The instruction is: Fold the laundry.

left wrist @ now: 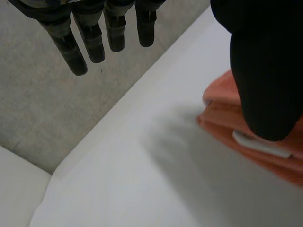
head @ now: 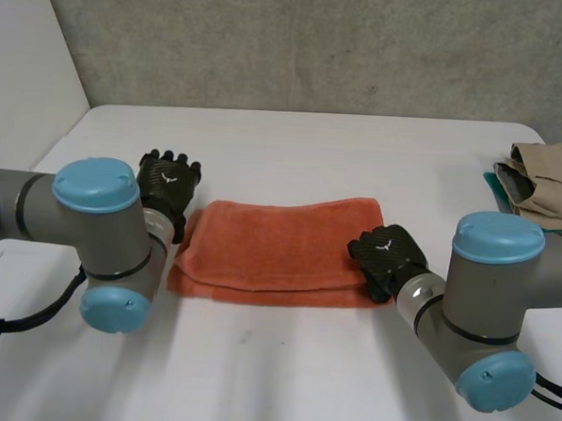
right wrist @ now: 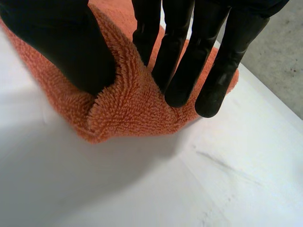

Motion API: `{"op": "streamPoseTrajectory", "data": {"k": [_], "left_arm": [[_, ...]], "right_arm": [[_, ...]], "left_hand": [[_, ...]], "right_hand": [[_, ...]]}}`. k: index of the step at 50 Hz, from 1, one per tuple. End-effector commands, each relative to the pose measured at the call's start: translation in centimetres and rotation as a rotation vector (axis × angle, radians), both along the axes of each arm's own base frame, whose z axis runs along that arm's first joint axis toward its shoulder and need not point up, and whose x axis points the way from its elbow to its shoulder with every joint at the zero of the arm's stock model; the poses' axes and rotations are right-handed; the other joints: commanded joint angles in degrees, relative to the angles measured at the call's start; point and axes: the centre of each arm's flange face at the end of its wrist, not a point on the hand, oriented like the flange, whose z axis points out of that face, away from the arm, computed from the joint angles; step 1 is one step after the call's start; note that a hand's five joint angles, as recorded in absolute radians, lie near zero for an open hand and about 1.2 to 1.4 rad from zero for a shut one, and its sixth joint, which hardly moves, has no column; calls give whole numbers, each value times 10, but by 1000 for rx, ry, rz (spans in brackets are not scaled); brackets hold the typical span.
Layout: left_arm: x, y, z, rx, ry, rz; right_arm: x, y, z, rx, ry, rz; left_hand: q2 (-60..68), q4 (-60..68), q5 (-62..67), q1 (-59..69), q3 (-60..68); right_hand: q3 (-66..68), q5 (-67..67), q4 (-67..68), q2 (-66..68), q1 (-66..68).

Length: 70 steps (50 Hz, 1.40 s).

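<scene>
An orange towel (head: 279,243) lies folded into a long band in the middle of the white table (head: 281,380). My right hand (head: 387,257) is at its near right corner. In the right wrist view the towel's corner (right wrist: 128,106) is bunched into a ridge, pinched between thumb and fingers (right wrist: 189,61). My left hand (head: 167,184) hovers at the towel's left end, open. Its fingers (left wrist: 90,42) are straight and apart from the thumb, with the towel's end (left wrist: 220,97) and a white label (left wrist: 260,145) beside it.
A beige garment (head: 551,178) lies piled on a teal cloth (head: 498,182) at the table's far right edge. A grey wall stands behind the table.
</scene>
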Motion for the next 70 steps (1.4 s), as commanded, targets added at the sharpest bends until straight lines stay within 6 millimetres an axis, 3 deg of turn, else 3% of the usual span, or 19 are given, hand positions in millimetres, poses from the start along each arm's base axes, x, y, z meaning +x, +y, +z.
{"op": "streamPoseTrajectory", "data": {"k": [1,9,12,14,19,21,25,26,28,30,31,32,33,38,40,43,48,60,70], "left_arm": [[1,26,30,-19,69,-28],[10,43,46,-34,80,-29],[12,47,47,-31,80,-40],[9,50,46,-28,84,-63],[7,48,50,-38,101,-77],[6,48,51,-38,114,-79],[0,51,56,-41,157,-91],[-1,52,57,-40,168,-94],[-6,55,61,-37,204,-105],[-10,58,65,-37,237,-117],[-12,59,67,-38,254,-124],[-14,60,68,-39,263,-128],[-16,61,70,-41,275,-134],[-37,72,83,-57,338,-197],[-47,78,87,-61,357,-227],[-60,86,85,-53,370,-265],[-90,109,73,11,405,-347],[-87,115,1,253,202,-264],[-69,100,-18,261,-14,-240]], "right_arm": [[-26,-5,-5,11,72,-35],[-86,-20,25,-131,364,-78],[-90,-27,33,-186,417,-75],[-80,-26,39,-219,406,-50],[-9,1,70,-377,294,128],[8,14,71,-392,258,179],[48,57,57,-388,189,353],[61,78,47,-366,175,442],[67,92,40,-344,169,489],[69,106,31,-300,157,541],[69,108,30,-283,148,546],[67,108,29,-247,122,529],[67,109,29,-228,104,520],[43,73,66,-142,-104,308],[12,39,92,-105,-249,132],[-19,11,98,-40,-369,-17],[-43,-7,98,56,-408,-136],[-18,-19,41,287,-316,-122],[4,-20,10,296,-197,-38]], "left_hand": [[-6,-6,-15,1,-10],[-11,-11,-20,-4,-15],[-11,-11,-20,-4,-15],[-11,-11,-20,-4,-15],[-11,-11,-20,-4,-15],[-11,-11,-20,-4,-15],[-11,-11,-20,-4,-15],[-11,-11,-20,-4,-15],[-10,-9,-18,-2,-13],[-8,-8,-17,-1,-12],[-8,-8,-17,-1,-12],[-8,-8,-17,-1,-12],[-6,-6,-15,1,-10],[-4,-4,-13,3,-8],[1,1,-8,8,-3],[4,4,-5,11,0],[6,6,-3,13,2],[11,11,2,18,7],[11,11,2,18,7]], "right_hand": [[124,141,121,126,271],[124,141,121,126,271],[124,141,121,126,271],[124,141,121,126,271],[124,141,121,126,271],[124,141,121,126,271],[124,141,121,126,271],[124,141,121,126,271],[124,141,121,126,271],[-69,-52,-73,-67,78],[-221,-203,-224,-218,-74],[-495,-478,-498,-493,-348],[-576,-559,-579,-574,-429],[-576,-559,-579,-574,-429],[-576,-559,-579,-574,-429],[-576,-559,-579,-574,-429],[-576,-559,-579,-574,-429],[-576,-559,-579,-574,-429],[-576,-559,-579,-574,-429]]}}
